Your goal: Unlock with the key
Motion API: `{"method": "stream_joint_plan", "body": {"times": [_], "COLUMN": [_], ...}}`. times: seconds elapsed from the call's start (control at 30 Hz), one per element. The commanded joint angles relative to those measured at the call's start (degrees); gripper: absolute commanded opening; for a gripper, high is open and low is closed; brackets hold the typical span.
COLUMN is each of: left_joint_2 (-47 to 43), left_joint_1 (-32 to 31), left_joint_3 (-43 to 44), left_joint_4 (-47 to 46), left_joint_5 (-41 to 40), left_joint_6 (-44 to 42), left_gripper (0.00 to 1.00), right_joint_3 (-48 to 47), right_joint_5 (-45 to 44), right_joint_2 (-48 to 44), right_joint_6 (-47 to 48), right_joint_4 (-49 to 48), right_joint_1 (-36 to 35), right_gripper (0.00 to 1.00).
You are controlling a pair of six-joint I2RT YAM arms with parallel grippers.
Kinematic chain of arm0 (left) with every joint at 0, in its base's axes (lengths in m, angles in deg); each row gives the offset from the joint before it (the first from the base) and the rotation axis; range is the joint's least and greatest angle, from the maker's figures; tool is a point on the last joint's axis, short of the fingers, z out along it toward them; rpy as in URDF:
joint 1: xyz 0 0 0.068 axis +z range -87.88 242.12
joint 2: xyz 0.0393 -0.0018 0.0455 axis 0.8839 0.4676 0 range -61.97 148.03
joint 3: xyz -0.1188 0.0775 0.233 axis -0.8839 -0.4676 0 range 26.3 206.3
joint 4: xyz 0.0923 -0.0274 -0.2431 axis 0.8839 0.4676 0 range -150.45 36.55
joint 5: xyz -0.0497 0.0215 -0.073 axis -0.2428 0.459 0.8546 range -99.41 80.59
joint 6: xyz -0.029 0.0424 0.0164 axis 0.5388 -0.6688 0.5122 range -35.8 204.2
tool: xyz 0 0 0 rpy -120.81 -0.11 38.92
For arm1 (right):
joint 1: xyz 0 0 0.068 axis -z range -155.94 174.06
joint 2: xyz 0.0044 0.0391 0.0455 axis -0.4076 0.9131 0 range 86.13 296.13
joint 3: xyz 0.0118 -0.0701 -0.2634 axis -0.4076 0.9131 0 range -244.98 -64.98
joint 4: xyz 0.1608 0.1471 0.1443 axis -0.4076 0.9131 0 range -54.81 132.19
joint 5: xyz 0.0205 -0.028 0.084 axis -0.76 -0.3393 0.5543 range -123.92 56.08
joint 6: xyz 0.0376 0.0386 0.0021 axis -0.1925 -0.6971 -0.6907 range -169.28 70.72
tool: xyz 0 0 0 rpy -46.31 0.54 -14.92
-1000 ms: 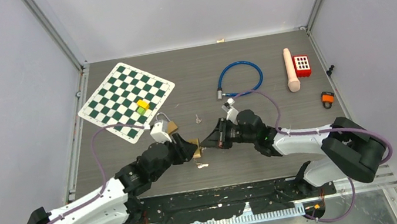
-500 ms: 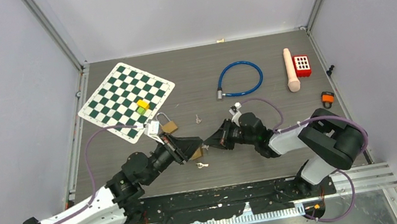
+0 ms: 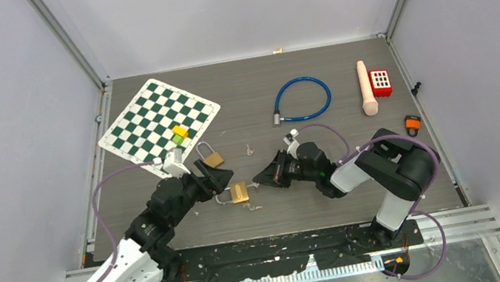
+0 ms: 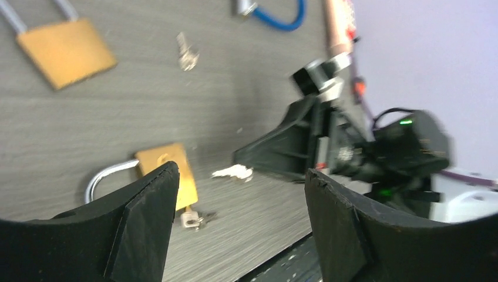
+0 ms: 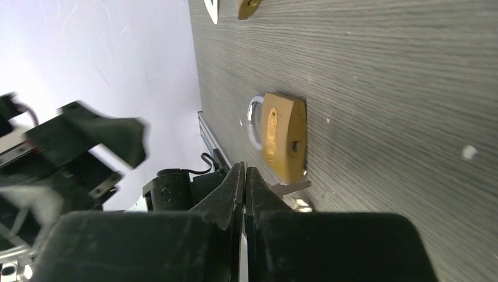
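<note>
Lying flat on the table [image 3: 385, 165], the brass padlock [image 3: 239, 192] is found right between the two grippers, with its shackle pointed left, and it isn't gripped by anything. The left gripper [image 3: 217, 179] is spread wide with nothing between its fingers [image 4: 147, 217], moving just left of the padlock and a bit farther back. The right gripper [image 3: 262, 179] is clamped tight, tip aimed at the padlock from the right; whether a key is pinched in there honestly can't be told from the wrist view. A small bunch of keys [image 3: 254, 207] is seen on the table just on the near side of the padlock. A second padlock [image 3: 213, 158] is laid a little farther back, and a lone key [image 3: 250, 149] is spotted to its right. Farther off, a chessboard [image 3: 154, 118] with a yellow block [image 3: 180, 130] sits far left, and a blue cable lock [image 3: 303, 98] is coiled just right of centre.
</note>
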Motion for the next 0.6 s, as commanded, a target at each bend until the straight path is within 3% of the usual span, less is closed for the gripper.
{"method": "stream_joint_plan", "body": {"times": [0.0, 0.1, 0.27, 0.4, 0.57], "left_joint_2": [8.5, 16.0, 21.6, 19.3, 12.8], "left_joint_1": [5.6, 6.6, 6.7, 6.7, 6.6], "left_joint_3": [-3.4, -2.0, 3.2, 4.6, -0.3], "left_joint_4": [-5.0, -8.4, -2.2, 1.6, -8.2], "left_joint_5": [14.4, 18.9, 18.2, 15.5, 16.5], "left_joint_6": [3.6, 3.6, -0.1, -3.8, -0.8], "left_gripper": [0.75, 0.74, 0.78, 0.85, 0.78], "right_joint_3": [-2.5, -3.0, -3.6, -3.1, -0.4], "right_joint_5": [1.4, 1.1, -0.2, 0.3, 0.7], "right_joint_2": [1.3, 1.4, -0.5, -2.8, -4.0], "right_joint_6": [1.7, 3.4, 9.1, 14.6, 13.9], "right_joint_4": [-7.2, -5.7, -1.3, -1.0, -11.5], "right_joint_1": [0.0, 0.0, -0.1, 0.0, 0.1], "right_gripper": [0.05, 0.05, 0.05, 0.05, 0.05]}}
